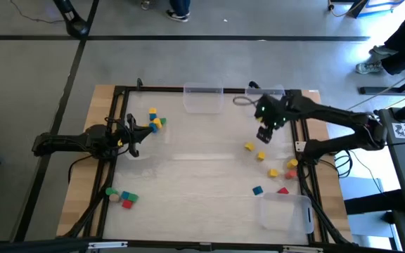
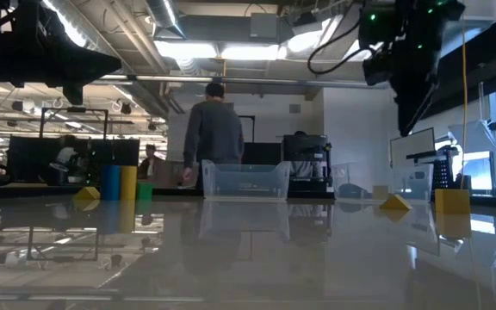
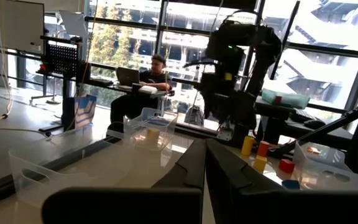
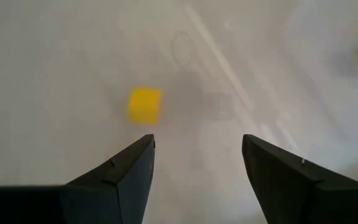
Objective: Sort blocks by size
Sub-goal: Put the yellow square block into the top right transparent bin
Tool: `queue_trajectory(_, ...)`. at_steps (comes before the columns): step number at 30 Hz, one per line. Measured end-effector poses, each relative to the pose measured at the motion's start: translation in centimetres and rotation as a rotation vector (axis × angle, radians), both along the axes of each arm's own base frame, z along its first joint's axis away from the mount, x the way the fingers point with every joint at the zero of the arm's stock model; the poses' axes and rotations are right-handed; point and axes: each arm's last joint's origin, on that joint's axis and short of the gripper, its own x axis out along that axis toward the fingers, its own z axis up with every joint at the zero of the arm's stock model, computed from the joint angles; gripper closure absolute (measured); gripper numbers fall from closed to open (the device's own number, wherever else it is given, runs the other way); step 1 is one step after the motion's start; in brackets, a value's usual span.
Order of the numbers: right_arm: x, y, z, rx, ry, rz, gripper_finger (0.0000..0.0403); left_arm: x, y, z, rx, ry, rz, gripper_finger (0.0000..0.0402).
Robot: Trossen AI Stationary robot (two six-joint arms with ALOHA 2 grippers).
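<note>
Looking down on the table (image 1: 209, 176): pale glossy top inside a dark frame, wood strip along the left edge, grey floor around it. Low view shows an open lab behind, ceiling lights, a person (image 2: 213, 129) standing with their back to the table. Left side: left gripper (image 1: 129, 135) parked at the left edge, high over the surface, fingers (image 3: 229, 180) pressed together, nothing between them. Just beside it toward the far side sits a small cluster of yellow and blue blocks (image 1: 155, 121); another cluster, green, tan and red (image 1: 121, 199), lies near the front-left corner, well apart from the first. Middle of the table is bare, wide open room between the arms. At the far edge, centre, a clear bin (image 1: 202, 98); contents cannot be made out from above. A second clear bin (image 1: 273, 93) sits next to it, partly under the right arm. Right side: right gripper (image 1: 264, 133) hangs above the surface, fingers spread, holding nothing; its wrist view shows a yellow block (image 4: 144, 104) on the table just ahead of the left fingertip, not between the jaws. More blocks are scattered on the right half: yellow (image 1: 249, 146), yellow (image 1: 261, 156), orange and yellow near the frame (image 1: 291, 163), blue (image 1: 257, 190), red (image 1: 283, 190). Front-right clear bin (image 1: 287, 212) looks empty.
</note>
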Motion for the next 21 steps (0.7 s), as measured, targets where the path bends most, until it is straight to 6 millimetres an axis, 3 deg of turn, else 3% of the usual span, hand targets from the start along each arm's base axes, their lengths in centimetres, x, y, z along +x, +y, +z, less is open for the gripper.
queue_trajectory(11, 0.5, 5.9, -3.9, 0.053, 0.064, 0.135, 0.016, 0.0, 0.0, 0.0, -0.001, -0.001, 0.0, 0.0402)
queue_trajectory(21, 0.1, 6.8, -6.3, -0.013, 0.075, 0.153, 0.016, 0.0, 0.0, 0.0, 0.015, 0.005, 0.003, 0.0402)
